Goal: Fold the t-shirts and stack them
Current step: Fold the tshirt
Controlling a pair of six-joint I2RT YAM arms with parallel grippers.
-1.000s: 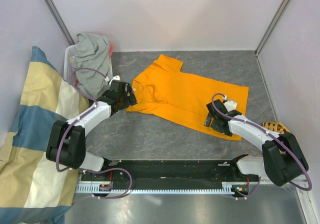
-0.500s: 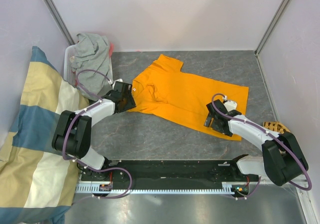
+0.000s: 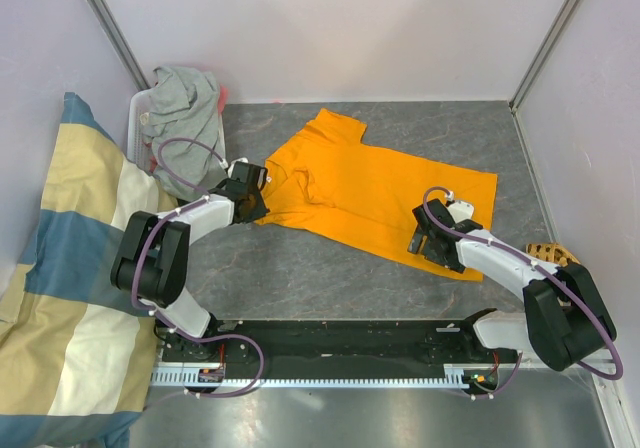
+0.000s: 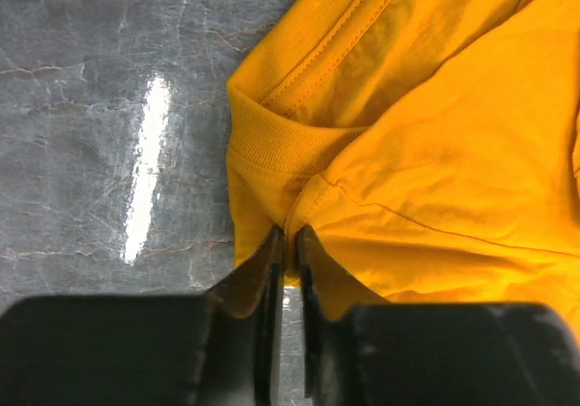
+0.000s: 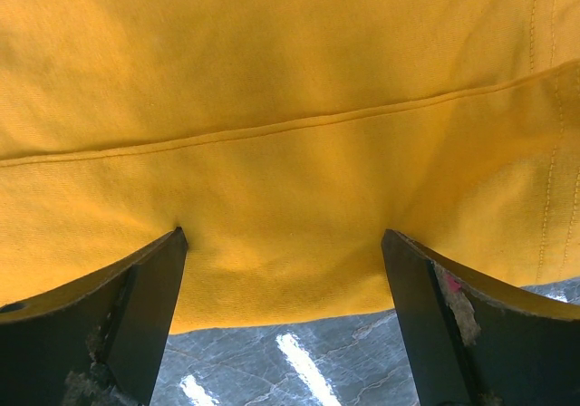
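Folding has barely begun, as I judge it: only the near side of the orange t-shirt is folded over and nothing is stacked. Nearest, the right claw [image 5: 281, 252] stands wide over the near right hem of the orange t-shirt [image 3: 380, 193], both fingers on the near side of the stitched seam and nothing pinched. The shirt lies partly folded and slightly rumpled on the glossy, grey-marbled desk [image 3: 300, 268]. It is a soft matte knit with a ribbed round collar. At its left end the left claw [image 4: 290, 243] is narrowed onto a pucker of orange cloth just below the collar. At the far left, the grey t-shirt [image 3: 185, 108] lies crumpled over a white bin [image 3: 133, 118]. Both tees are yet to be fully folded, then stacked.
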